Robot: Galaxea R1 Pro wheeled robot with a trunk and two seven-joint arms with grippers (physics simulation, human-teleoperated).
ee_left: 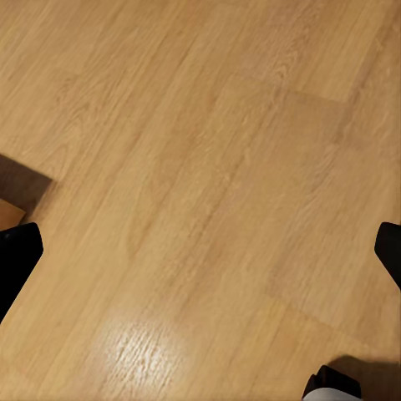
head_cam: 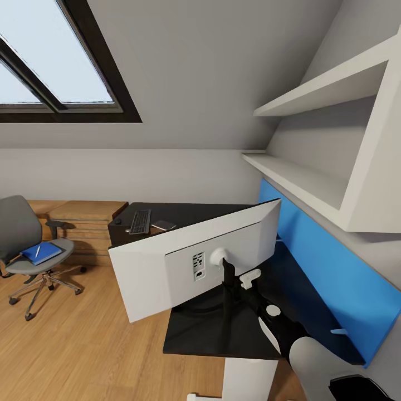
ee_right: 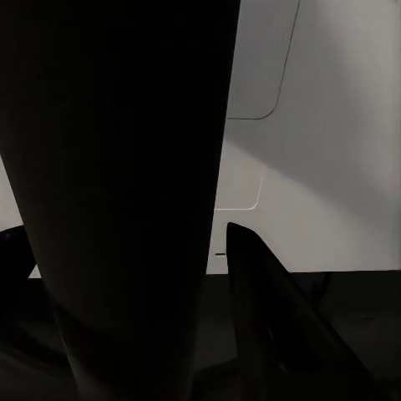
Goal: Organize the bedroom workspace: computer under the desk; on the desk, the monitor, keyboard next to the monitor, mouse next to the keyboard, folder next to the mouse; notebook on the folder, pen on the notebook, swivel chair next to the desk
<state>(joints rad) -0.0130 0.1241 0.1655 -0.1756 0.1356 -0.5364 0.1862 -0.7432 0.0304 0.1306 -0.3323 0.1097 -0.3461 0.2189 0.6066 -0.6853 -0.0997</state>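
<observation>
The monitor [head_cam: 189, 262] shows its white back and stands tilted over the near end of the black desk [head_cam: 211, 337]. My right gripper [head_cam: 240, 283] is shut around the monitor's thin black stem [ee_right: 125, 167], one finger [ee_right: 255, 317] beside it. At the far end of the black top lie the keyboard [head_cam: 140, 221], a grey notebook [head_cam: 163, 225] and a small dark lump [head_cam: 117, 221], perhaps the mouse. The swivel chair [head_cam: 16, 228] stands apart at the left, carrying the blue folder [head_cam: 43, 253] with the pale pen [head_cam: 38, 250] on it. My left gripper [ee_left: 200, 255] hangs open over bare floor. The computer is out of view.
A blue panel [head_cam: 334, 278] runs along the desk's back edge under white wall shelves [head_cam: 312, 184]. Low wooden shelving [head_cam: 83, 220] sits behind the chair below a dark-framed skylight [head_cam: 55, 72]. Wood floor [head_cam: 83, 345] spreads between chair and desk.
</observation>
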